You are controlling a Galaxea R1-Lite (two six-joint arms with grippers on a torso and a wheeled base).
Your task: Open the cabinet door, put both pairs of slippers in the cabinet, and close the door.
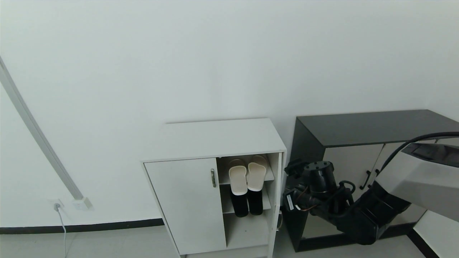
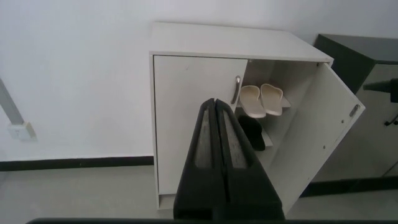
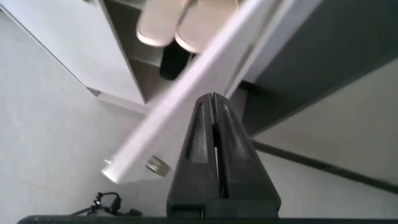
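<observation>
**A:** Where are the slippers?

**B:** Look inside your cabinet [image 1: 218, 138]. The white slippers [image 1: 247, 175] lie side by side on the top shelf, with their toes sticking out past its front edge. The black slippers [image 1: 247, 204] sit as a pair on the shelf right below, and their toes also hang over the edge.

**A:** And the doors?

**B:** The left door [image 1: 186, 204] is shut flat, with its handle [image 1: 213, 178] at the inner edge. The right door [image 2: 317, 134] is swung open. It stands out toward the sideboard [image 1: 376, 127], which is just beside the cabinet on your right.

**A:** What about the grippers?

**B:** Your left gripper [image 2: 215, 102] hangs in front of the cabinet, well apart from it, and points toward the handle side of the left door. Its fingers are pressed together with nothing between them. Your right gripper [image 3: 213, 97] is just by the right door. Its fingers are also closed tight against each other and hold nothing. The door's white panel runs across right past the tips, and you cannot tell from the wrist view whether they touch it. In the head view, your right arm [image 1: 322, 193] sits in front of the sideboard, just beside the cabinet's right side.
</observation>
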